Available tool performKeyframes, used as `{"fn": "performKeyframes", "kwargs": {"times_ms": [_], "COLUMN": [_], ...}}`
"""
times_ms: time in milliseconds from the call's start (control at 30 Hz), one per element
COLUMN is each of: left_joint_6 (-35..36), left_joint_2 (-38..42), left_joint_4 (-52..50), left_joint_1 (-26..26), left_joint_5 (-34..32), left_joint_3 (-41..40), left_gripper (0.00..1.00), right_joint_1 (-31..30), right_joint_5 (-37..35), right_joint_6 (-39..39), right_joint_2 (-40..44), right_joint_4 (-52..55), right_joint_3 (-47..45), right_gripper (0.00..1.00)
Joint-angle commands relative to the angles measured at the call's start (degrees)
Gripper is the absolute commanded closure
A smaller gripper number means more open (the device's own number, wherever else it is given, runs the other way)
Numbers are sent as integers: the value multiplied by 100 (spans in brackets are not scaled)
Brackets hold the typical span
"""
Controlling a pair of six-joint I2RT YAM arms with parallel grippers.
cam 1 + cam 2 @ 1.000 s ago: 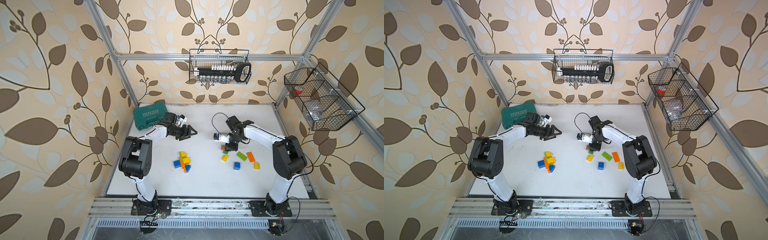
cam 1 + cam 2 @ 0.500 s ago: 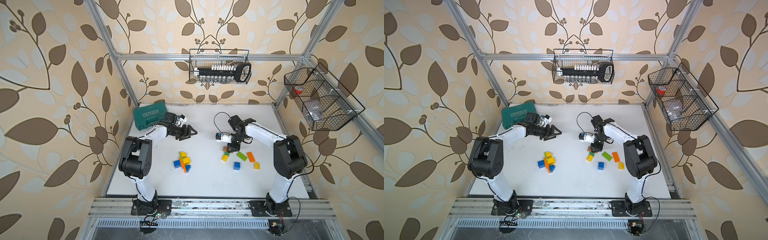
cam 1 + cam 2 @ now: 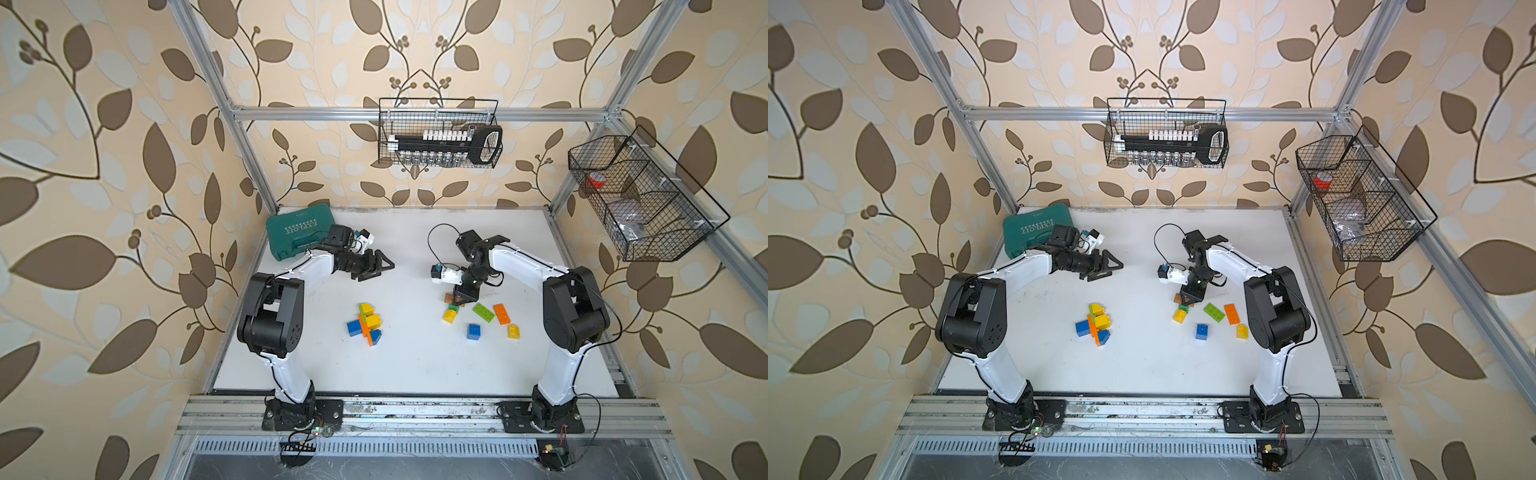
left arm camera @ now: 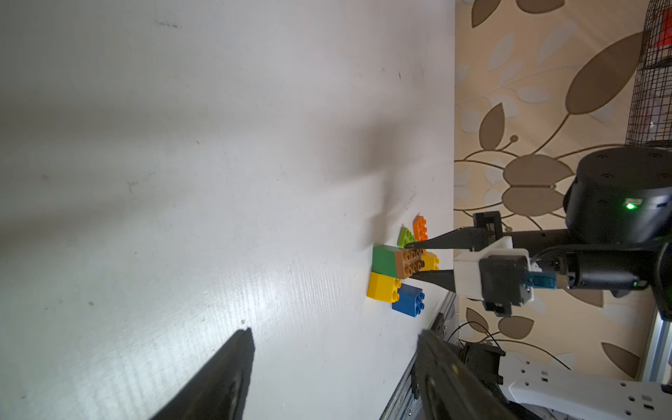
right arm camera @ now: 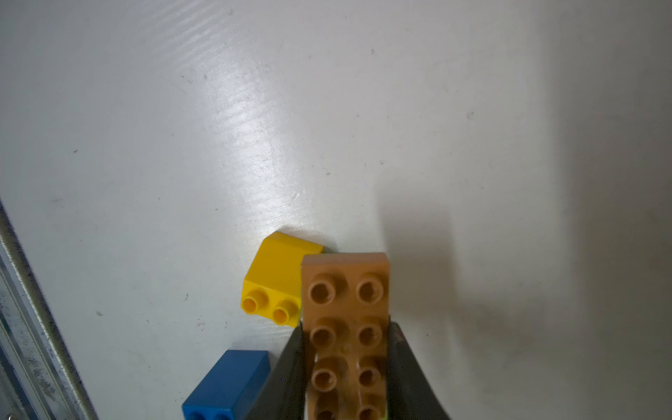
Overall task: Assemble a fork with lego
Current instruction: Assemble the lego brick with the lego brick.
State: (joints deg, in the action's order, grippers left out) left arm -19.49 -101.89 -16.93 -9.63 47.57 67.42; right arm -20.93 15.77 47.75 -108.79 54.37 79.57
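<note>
The teal case (image 3: 299, 232) lay flat at the back corner of the white table (image 3: 415, 365), and I took my bearings from it. Just to the right of the case hung the left claw (image 3: 380, 267). Its two black fingers (image 4: 225, 378) were spread wide with nothing between them, clear of the table.

Further right of the case, and nearer the front edge, sat the joined cluster (image 3: 365, 322) of orange, yellow, blue and green pieces pressed together.

Further right again, about as far back as the left claw, the right claw (image 3: 462, 296) pointed down. It was pinching the brown brick (image 5: 347, 291) by its long sides, studs up. The brown brick sat over a green brick (image 4: 383, 260); whether the two touched I couldn't tell. A yellow brick (image 3: 449, 316) lay just beside them, on the front side.

Farthest from the case were the loose ones, all on the table and apart from each other. There was a flat lime brick (image 3: 483, 312), a flat orange brick (image 3: 501, 313), a blue brick (image 3: 474, 331) and a small yellow brick (image 3: 513, 331).
</note>
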Motion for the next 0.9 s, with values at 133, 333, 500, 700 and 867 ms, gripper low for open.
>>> {"fn": "performKeyframes", "kwargs": {"times_ms": [133,333,500,700,867], "left_joint_6": [76,53,59,-9,-10], "left_joint_2": [153,151,141,116,116], "left_joint_4": [-28,-5,-8,58,71], "left_joint_1": [58,58,58,58,53], "left_joint_5": [121,138,155,208,209], "left_joint_3": [165,159,158,139,131], "left_gripper": [27,27,28,29,29], "right_joint_1": [-12,-100,-182,-241,-432], "right_joint_5": [273,38,-253,-577,-636], "right_joint_6": [-31,15,14,2,0], "right_joint_2": [-183,-169,-24,445,440], "right_joint_4": [361,301,-119,-886,-919], "right_joint_3": [-104,-254,-680,-1318,-1422], "right_gripper": [71,71,71,72,72]}}
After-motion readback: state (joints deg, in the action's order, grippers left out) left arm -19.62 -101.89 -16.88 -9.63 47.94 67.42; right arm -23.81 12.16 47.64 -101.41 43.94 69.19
